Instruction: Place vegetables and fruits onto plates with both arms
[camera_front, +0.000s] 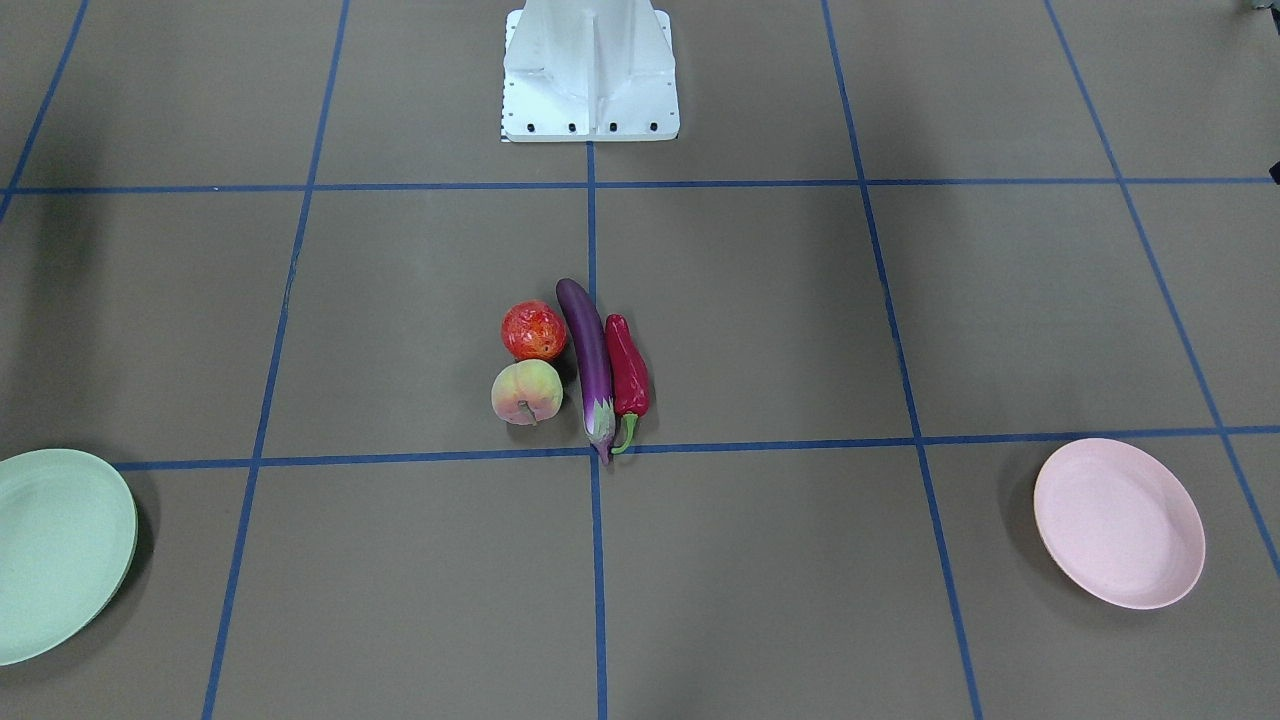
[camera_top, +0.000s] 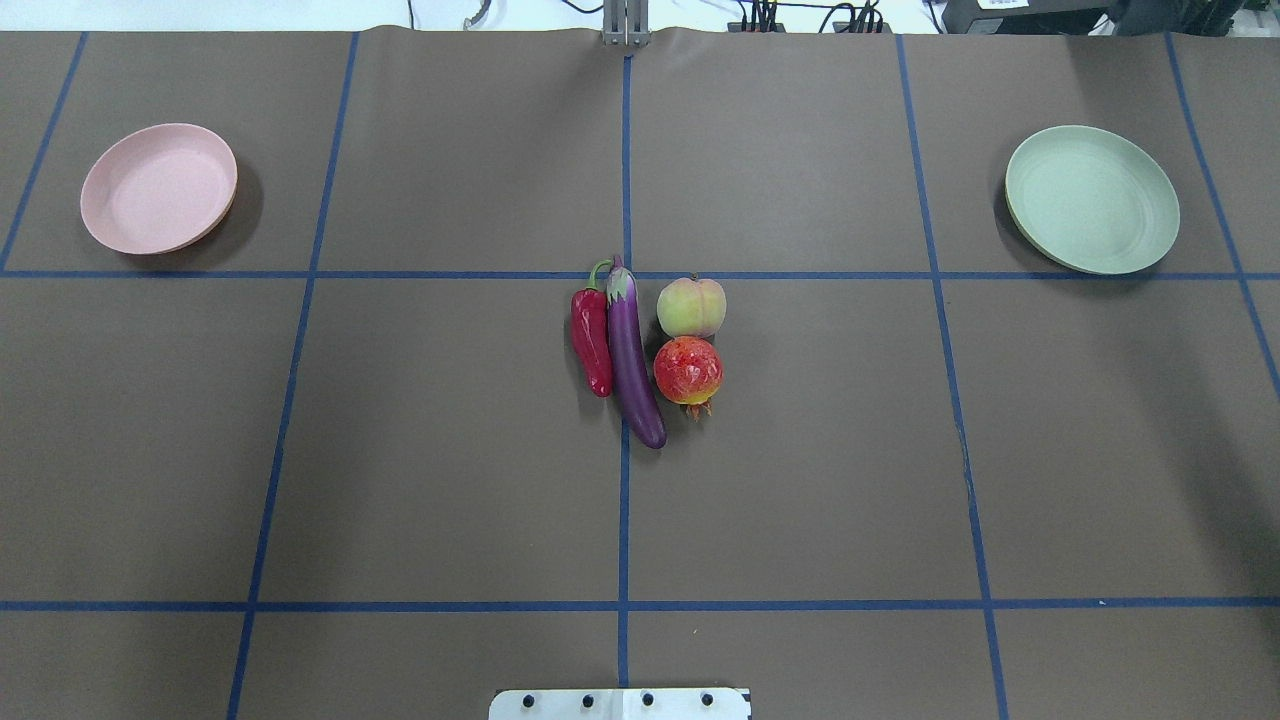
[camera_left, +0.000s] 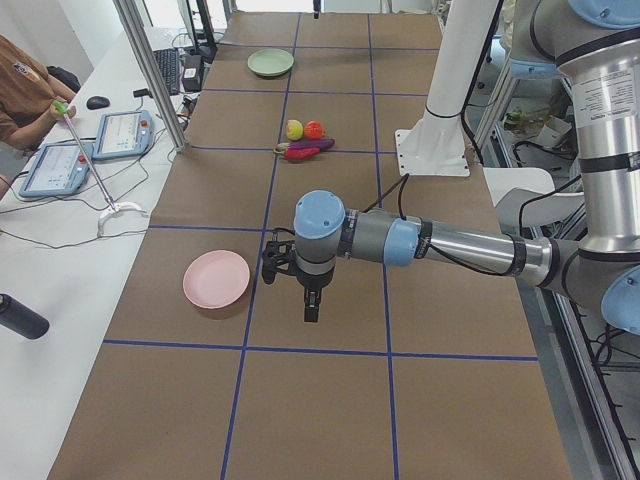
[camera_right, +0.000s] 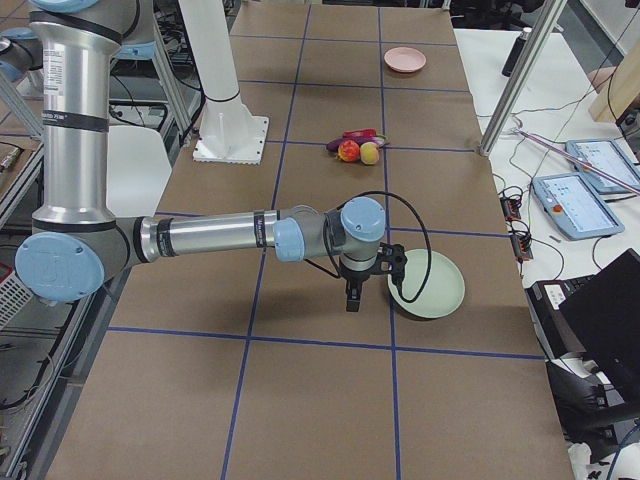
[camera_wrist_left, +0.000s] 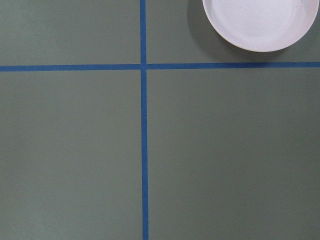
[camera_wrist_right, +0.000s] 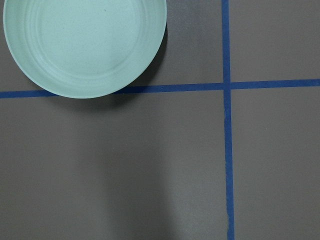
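Note:
The purple eggplant (camera_top: 632, 355), red chili pepper (camera_top: 591, 340), peach (camera_top: 691, 307) and red-orange fruit (camera_top: 688, 369) lie packed together at the table's centre. The empty pink plate (camera_top: 158, 187) sits far left and the empty mint green plate (camera_top: 1092, 198) far right. My left gripper (camera_left: 308, 300) hangs above the table beside the pink plate (camera_left: 216, 279). My right gripper (camera_right: 352, 295) hangs beside the green plate (camera_right: 427, 283). Both show only in the side views, so I cannot tell whether they are open or shut. Each wrist view shows its plate: pink (camera_wrist_left: 260, 22), green (camera_wrist_right: 82, 42).
The white robot base block (camera_front: 590, 70) stands at the table's near edge, in line with the produce. Blue tape lines (camera_top: 624, 520) grid the brown table. Operators' desks with tablets (camera_left: 120, 135) and cables run along the far side.

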